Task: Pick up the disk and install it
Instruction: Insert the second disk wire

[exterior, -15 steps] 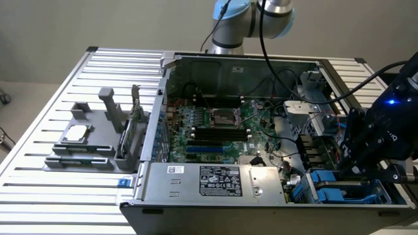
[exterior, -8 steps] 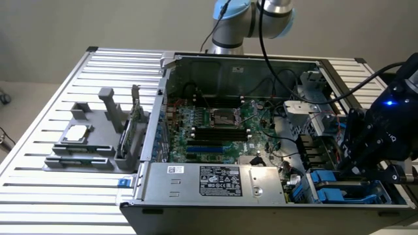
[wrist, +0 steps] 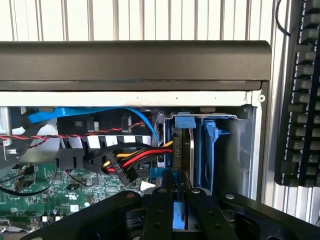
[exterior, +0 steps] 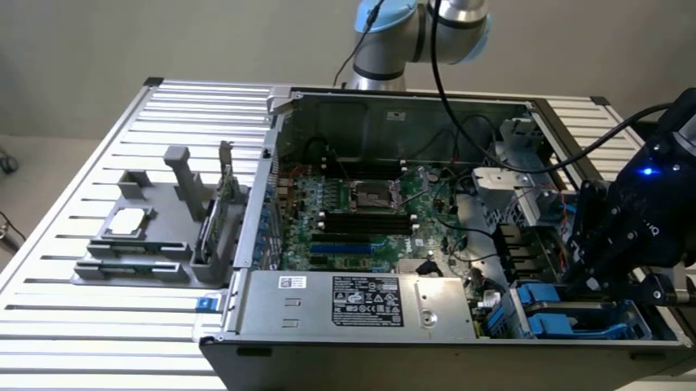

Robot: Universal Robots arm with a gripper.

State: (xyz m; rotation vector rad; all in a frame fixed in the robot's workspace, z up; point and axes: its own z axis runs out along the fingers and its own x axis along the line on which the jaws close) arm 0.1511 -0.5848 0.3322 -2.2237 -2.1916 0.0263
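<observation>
The disk (wrist: 185, 150) stands on edge in the drive bay at the corner of the open computer case, its blue carrier (wrist: 183, 122) showing at the far end. My gripper (wrist: 176, 179) is shut on the disk's near edge, with blue plastic visible between the two black fingers (wrist: 161, 200). A second blue carrier (wrist: 211, 150) sits in the slot right beside it. In the exterior view my gripper (exterior: 592, 281) reaches down into the blue drive bay (exterior: 576, 324) at the case's corner on the exterior view's right, and hides most of the disk.
A bundle of red, yellow and black power cables (wrist: 127, 162) and a blue cable (wrist: 75, 114) lie beside the bay. The motherboard (exterior: 359, 220) fills the case floor, next to the silver power-supply box (exterior: 364, 301). A grey fixture (exterior: 142, 244) stands on the slatted table. A keyboard (wrist: 297, 100) lies outside the case.
</observation>
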